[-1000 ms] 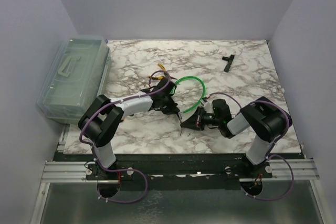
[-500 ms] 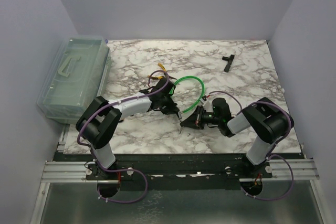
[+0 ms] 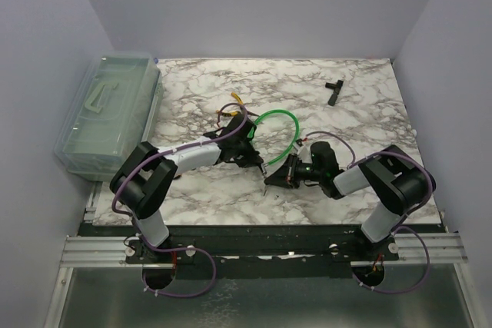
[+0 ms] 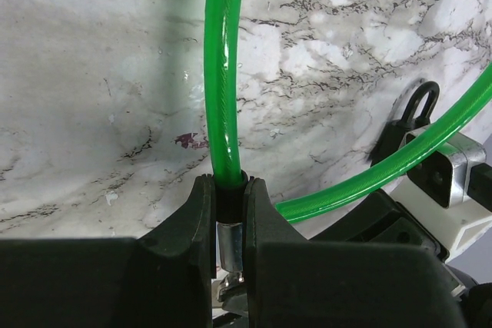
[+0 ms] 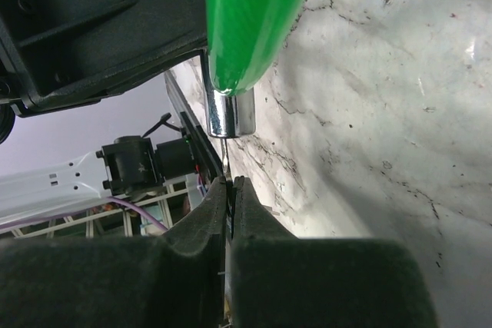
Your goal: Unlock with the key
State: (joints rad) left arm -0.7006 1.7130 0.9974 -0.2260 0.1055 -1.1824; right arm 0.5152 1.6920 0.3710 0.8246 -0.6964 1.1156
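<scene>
A green cable [image 3: 277, 117] loops over the marble table [image 3: 361, 124]. My left gripper [image 4: 224, 190] is shut on the black collar at the cable's end, above the cable's silver lock barrel [image 4: 229, 247]. In the top view the left gripper [image 3: 257, 160] meets my right gripper [image 3: 270, 178] tip to tip. The right gripper [image 5: 230, 182] is shut on the key [image 5: 224, 150], a thin pale blade. The blade's tip reaches the underside of the silver barrel [image 5: 231, 117]. How far in it goes is hidden.
A clear plastic box [image 3: 108, 113] stands at the table's left edge. Yellow-handled pliers [image 3: 234, 101] lie behind the left gripper. A black T-shaped tool [image 3: 333, 90] lies at the back right. A small black piece with a loop [image 4: 413, 113] sits on the right gripper.
The right arm has shifted slightly, its elbow swinging right and its wrist edging up toward the left gripper. The left arm has barely moved. Both grips are unchanged.
</scene>
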